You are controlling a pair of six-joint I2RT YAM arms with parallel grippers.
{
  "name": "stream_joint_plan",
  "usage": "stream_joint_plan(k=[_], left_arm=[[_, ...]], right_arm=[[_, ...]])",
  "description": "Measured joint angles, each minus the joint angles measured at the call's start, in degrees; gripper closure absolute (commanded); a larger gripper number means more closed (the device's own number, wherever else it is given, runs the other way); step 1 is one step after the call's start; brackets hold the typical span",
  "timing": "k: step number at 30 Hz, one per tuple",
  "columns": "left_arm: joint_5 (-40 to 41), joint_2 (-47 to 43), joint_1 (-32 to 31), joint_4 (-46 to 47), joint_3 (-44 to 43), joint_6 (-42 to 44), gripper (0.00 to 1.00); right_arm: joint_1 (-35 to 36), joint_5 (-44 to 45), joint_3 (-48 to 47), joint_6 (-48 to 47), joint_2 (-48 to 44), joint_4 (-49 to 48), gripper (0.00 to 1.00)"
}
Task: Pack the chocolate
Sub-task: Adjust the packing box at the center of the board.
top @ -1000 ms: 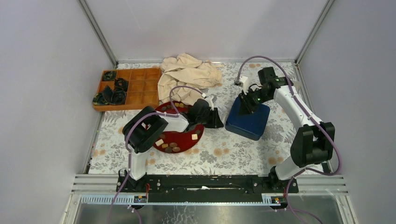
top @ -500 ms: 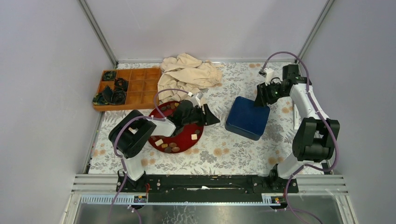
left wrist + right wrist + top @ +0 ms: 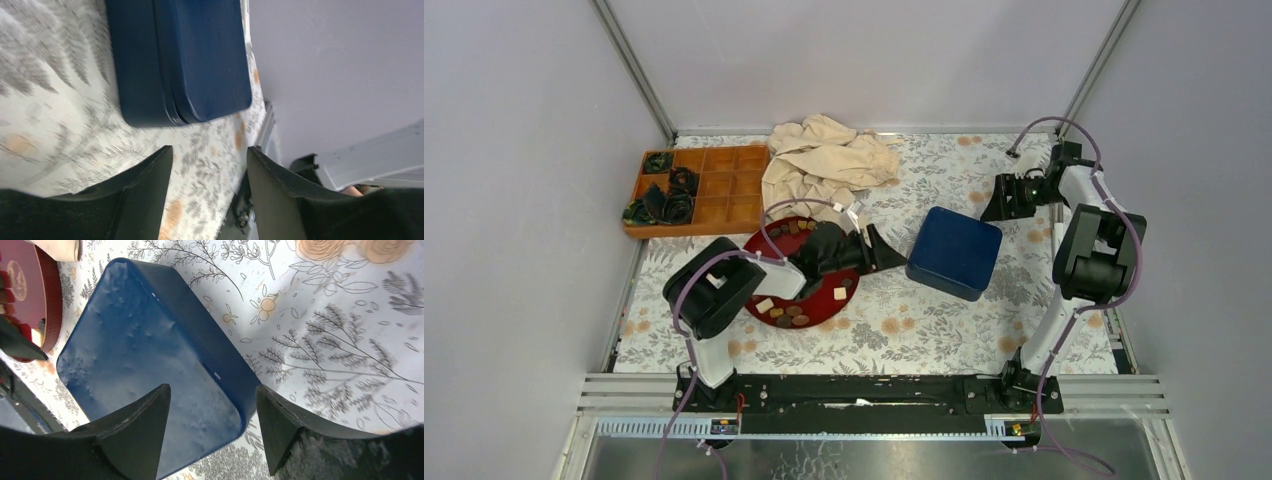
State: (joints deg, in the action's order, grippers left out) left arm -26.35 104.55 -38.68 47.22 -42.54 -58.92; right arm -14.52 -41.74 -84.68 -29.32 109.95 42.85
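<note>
Top view: chocolate (image 3: 794, 313), small loose pieces, brown and cream, on plate (image 3: 824, 306) left of centre, partly under the left arm; probably light, brittle and smooth, so pinch one piece gently across its sides. Left gripper (image 3: 892, 258) is just past the plate's right edge, pointing at the box (image 3: 954, 252); right gripper (image 3: 996, 205) is far right of the box. Cloth (image 3: 824, 160) far; tray (image 3: 714, 190) far left, dark items in some compartments. Left wrist: jaws well apart, nothing between, closed box ahead. Right wrist: jaws wide, empty, over box and table (image 3: 350, 340)
</note>
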Motion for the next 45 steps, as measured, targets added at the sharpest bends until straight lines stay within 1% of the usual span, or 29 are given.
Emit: stream_joint_plan(k=[3, 4, 6, 8, 12, 14, 17, 23, 26, 31, 38, 45], left_arm=[[2.2, 0.0, -3.2, 2.7, 2.1, -3.2, 0.53], [3.1, 0.0, -4.2, 3.7, 2.9, -4.1, 0.58], [4.7, 0.1, -5.8, 4.9, 4.1, -5.6, 0.67], [6.4, 0.7, -6.4, 6.5, 4.9, -7.2, 0.75], [8.9, 2.6, -6.7, 8.5, 6.0, -9.7, 0.82], [9.9, 3.6, -6.8, 8.9, 6.3, -10.4, 0.83], [11.0, 4.5, -7.1, 9.5, 6.4, -11.3, 0.83], [11.7, 5.7, -7.5, 10.5, 7.1, -12.2, 0.83], [11.8, 5.7, -7.5, 11.4, 7.8, -12.6, 0.83], [12.5, 5.7, -7.4, 13.6, 9.3, -13.9, 0.82], [12.9, 5.9, -7.4, 14.4, 9.8, -16.1, 0.8], [13.8, 8.8, -7.4, 19.4, 9.9, -20.6, 0.78]], right_arm=[[0.0, -1.6, -0.8, 0.5, 4.0, 0.2, 0.31], [0.1, -2.1, -0.8, 0.5, 4.8, 0.4, 0.32], [0.2, -3.4, -0.8, 0.6, 6.0, 1.3, 0.36], [0.2, -4.5, -0.8, 0.3, 6.4, 2.1, 0.39], [0.2, -5.9, 0.7, 0.1, 6.1, 1.7, 0.45], [0.2, -6.0, 3.0, 0.3, 5.2, 1.0, 0.49], [0.2, -6.0, 7.0, 1.2, 3.3, 0.4, 0.51], [0.0, -6.2, 15.8, 2.2, -3.7, -0.9, 0.52], [-0.3, -6.2, 18.7, 2.1, -6.5, -1.5, 0.54], [-0.5, -6.2, 21.1, 1.5, -8.7, -1.3, 0.53], [-0.5, -6.4, 22.2, 0.3, -9.4, -0.3, 0.53], [-0.6, -6.4, 22.3, -1.3, -9.4, 0.9, 0.52]])
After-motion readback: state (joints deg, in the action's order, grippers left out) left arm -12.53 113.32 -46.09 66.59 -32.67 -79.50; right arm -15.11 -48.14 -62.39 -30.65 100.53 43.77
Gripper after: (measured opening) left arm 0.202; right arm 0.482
